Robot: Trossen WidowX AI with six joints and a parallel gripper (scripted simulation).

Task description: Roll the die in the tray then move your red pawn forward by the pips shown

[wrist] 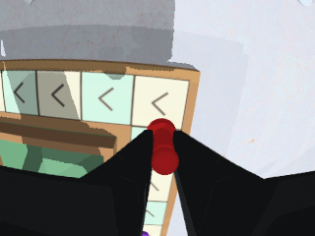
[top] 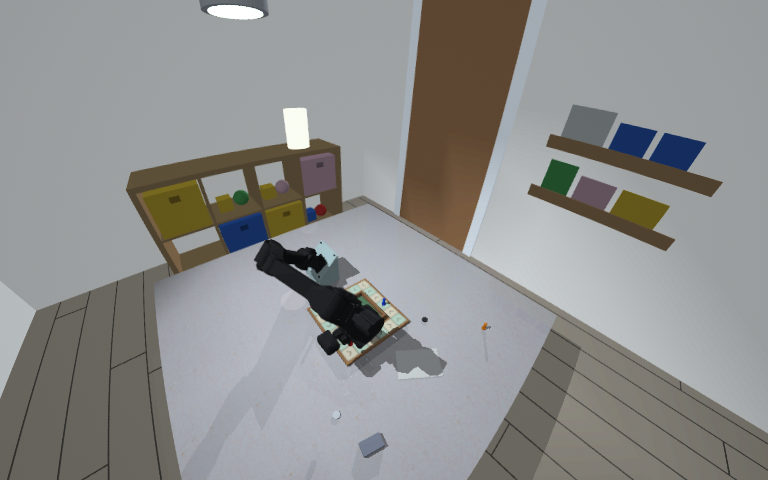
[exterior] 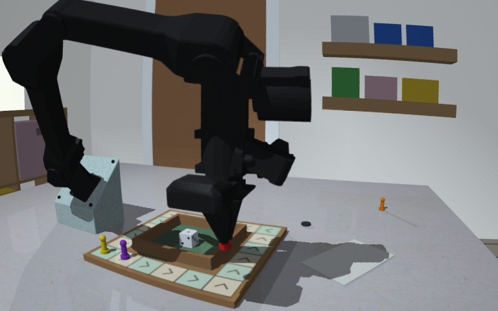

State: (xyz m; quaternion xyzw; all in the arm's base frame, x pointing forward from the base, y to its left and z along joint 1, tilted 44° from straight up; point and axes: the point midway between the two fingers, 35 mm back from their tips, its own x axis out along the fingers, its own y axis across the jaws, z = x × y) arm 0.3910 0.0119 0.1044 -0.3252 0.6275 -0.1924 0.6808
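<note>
"How much room have I got on the worktop (top: pixel 498 390) (exterior: pixel 367 194) (wrist: pixel 281 74)?"

"Its right edge is well beyond the board in my exterior view, with open surface between, though an orange pawn (top: pixel 484 326) (exterior: pixel 382 204) and a black disc (top: pixel 424 319) (exterior: pixel 305 223) stand out there."

"And my arm (top: pixel 291 283) (exterior: pixel 117 32)?"

"It rises from the pale pedestal (exterior: pixel 109 205) at left, arches over the board (top: pixel 377 349) (exterior: pixel 161 281) (wrist: pixel 192 98), then drops steeply, wrist pointing down."

"Anything flat on the right?"

"A white sheet (top: pixel 419 374) (exterior: pixel 345 275), partly in shadow, apart from the board's right edge."

"How close is the tray (exterior: pixel 194 256) (wrist: pixel 64 138)?"

"I see its raised walls just beside my fingertips; I can't judge the gap."

"What's my hand (top: pixel 346 341) (exterior: pixel 224 241) (wrist: pixel 161 138) doing?"

"Gripping the red pawn (top: pixel 350 344) (exterior: pixel 224 246) (wrist: pixel 164 159), held above the board near the tray's near right corner."

"The die (exterior: pixel 189 238)?"

"Inside the tray, one pip on top. Yellow (exterior: pixel 104 245) and purple (exterior: pixel 124 250) (wrist: pixel 145 234) pawns stand upright on the board's left side."
</note>
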